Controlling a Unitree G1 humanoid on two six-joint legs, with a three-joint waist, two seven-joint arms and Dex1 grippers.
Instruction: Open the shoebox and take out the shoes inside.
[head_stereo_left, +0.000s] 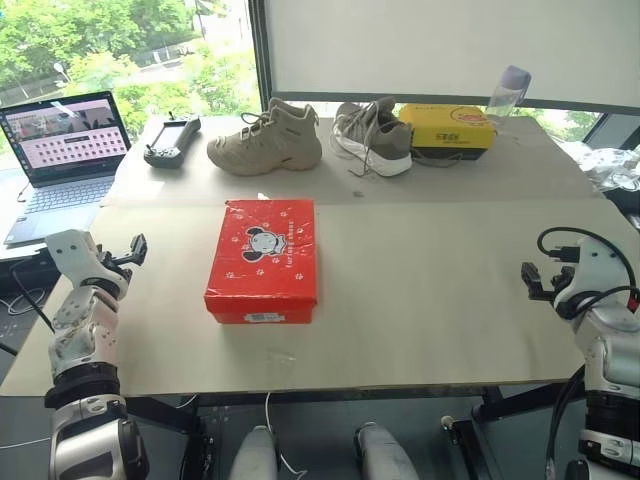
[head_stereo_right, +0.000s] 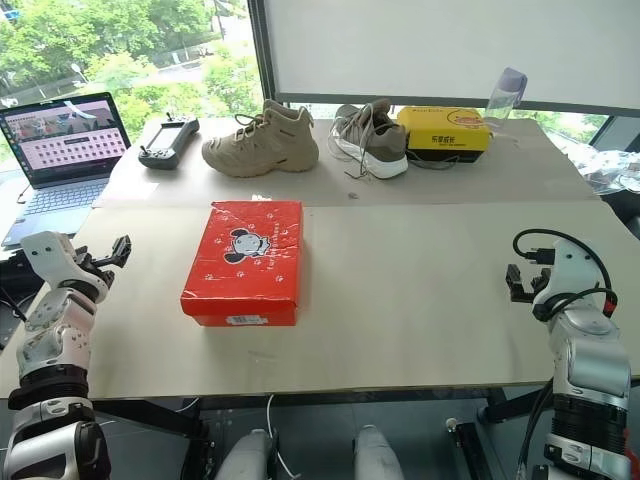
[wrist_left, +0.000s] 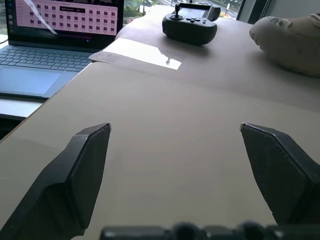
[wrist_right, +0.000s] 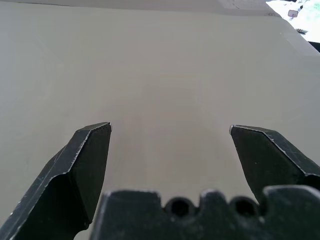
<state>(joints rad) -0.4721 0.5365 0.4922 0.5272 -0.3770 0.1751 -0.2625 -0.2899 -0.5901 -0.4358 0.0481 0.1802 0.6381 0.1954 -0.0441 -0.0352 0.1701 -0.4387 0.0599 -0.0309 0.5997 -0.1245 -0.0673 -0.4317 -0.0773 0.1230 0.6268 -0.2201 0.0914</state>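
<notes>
Shoebox (head_stereo_left: 261, 259) shut, lid flat, sitting centre-left on bench (head_stereo_left: 440, 300), label end facing robot; shoes inside presumably, not visible w/ lid down. Left gripper (head_stereo_left: 133, 250) spread wide, empty, hovering at left bench edge, well apart from box. Right gripper (head_stereo_left: 533, 281) also spread wide, empty, at right edge, even farther off. Step in hand: approach + lift lid. Can't tell from here which long side carries the hinge, prob the far or a side edge, so check before committing. Suggest: bring left gripper in low to the near lid lip, hook under the overhang rather than pinch the top, lift slow in an arc about the hinge. Use right gripper to pin the box base so it doesn't slide or tip on the smooth bench. Keep clear of tan boot (head_stereo_left: 266, 137), grey sneaker (head_stereo_left: 372, 136), yellow box (head_stereo_left: 446, 129) along back edge, plus controller (head_stereo_left: 172, 140) and laptop (head_stereo_left: 62, 150) on the left during the swing-in.
</notes>
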